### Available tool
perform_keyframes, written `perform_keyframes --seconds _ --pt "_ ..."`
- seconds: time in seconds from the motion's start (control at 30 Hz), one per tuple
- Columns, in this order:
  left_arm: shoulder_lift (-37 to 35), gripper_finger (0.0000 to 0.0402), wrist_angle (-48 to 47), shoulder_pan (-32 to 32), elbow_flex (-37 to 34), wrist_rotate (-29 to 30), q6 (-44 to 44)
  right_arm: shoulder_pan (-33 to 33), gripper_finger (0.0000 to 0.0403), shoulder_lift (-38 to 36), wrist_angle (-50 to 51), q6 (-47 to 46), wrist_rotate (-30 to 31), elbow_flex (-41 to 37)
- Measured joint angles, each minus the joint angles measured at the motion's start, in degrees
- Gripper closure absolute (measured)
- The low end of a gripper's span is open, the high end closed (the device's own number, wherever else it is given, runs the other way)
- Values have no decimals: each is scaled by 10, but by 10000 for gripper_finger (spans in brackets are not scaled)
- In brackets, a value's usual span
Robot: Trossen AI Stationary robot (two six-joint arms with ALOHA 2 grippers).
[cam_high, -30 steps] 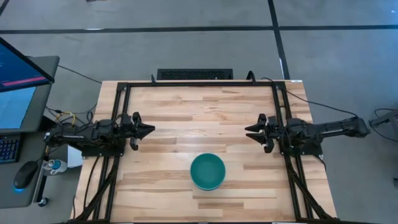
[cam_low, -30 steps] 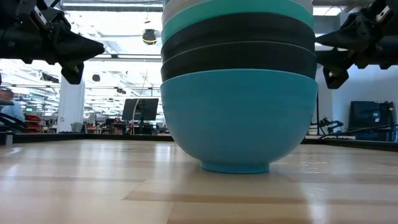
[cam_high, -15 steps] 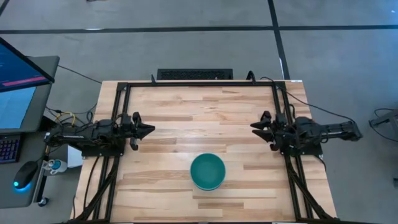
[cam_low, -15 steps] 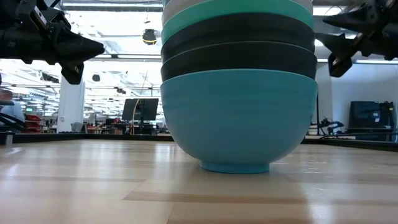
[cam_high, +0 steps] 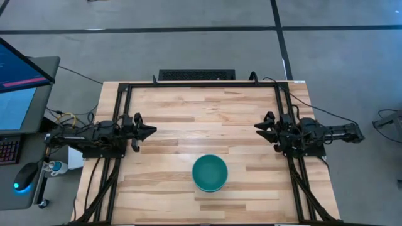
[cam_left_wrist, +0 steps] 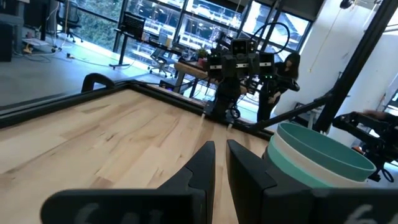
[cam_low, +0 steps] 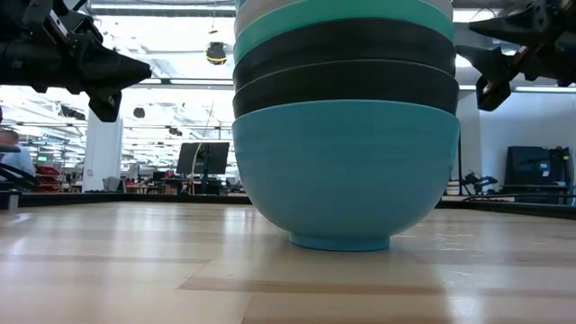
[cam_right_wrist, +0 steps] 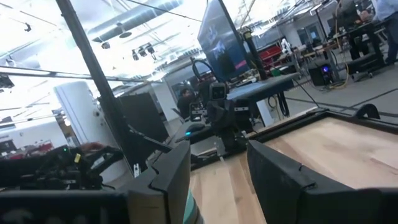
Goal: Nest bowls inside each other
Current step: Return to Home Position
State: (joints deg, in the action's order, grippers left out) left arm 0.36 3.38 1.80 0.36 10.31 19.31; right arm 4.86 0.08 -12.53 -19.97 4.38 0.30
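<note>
The bowls (cam_high: pixel 210 173) stand nested in one stack at the near middle of the table, on the lowest bowl's foot. The low view shows the stack (cam_low: pixel 346 135) with a light blue bowl lowest, two black above it, then teal and white rims. In the left wrist view the stack (cam_left_wrist: pixel 317 162) ends in a teal rim over a white one. My left gripper (cam_high: pixel 151 130) (cam_left_wrist: pixel 219 155) hovers shut at the table's left edge, pointing toward the middle. My right gripper (cam_high: pixel 257 129) (cam_right_wrist: pixel 217 168) hovers open at the right edge, facing the left one. Both are well clear of the stack.
A black frame (cam_high: pixel 201 84) runs along the table's left, far and right sides. A flat black unit (cam_high: pixel 196 75) lies just beyond the far edge. A monitor and desk (cam_high: pixel 19 81) stand off the table's left. Bare wood lies between the grippers and the stack.
My right gripper has drawn back toward the table's right edge and risen a little, its arm folding in. The left arm and the bowl stack have kept still.
</note>
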Motion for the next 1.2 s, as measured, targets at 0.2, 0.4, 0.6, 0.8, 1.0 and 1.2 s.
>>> perform_keyframes --seconds 0.2,0.4,0.6,0.8,1.0,1.2 --pt "0 371 0 0 0 0 0 0 221 0 3 0 0 0" --pt "0 371 0 0 0 0 0 0 221 0 3 0 0 0" --pt "0 371 0 0 0 0 0 -2 221 0 3 119 2 0" --pt "0 371 0 0 0 0 0 -2 221 0 7 130 2 0" --pt "0 371 0 0 0 0 0 0 221 0 76 129 0 0" --pt "0 371 0 0 0 0 0 9 221 0 99 134 -3 4"
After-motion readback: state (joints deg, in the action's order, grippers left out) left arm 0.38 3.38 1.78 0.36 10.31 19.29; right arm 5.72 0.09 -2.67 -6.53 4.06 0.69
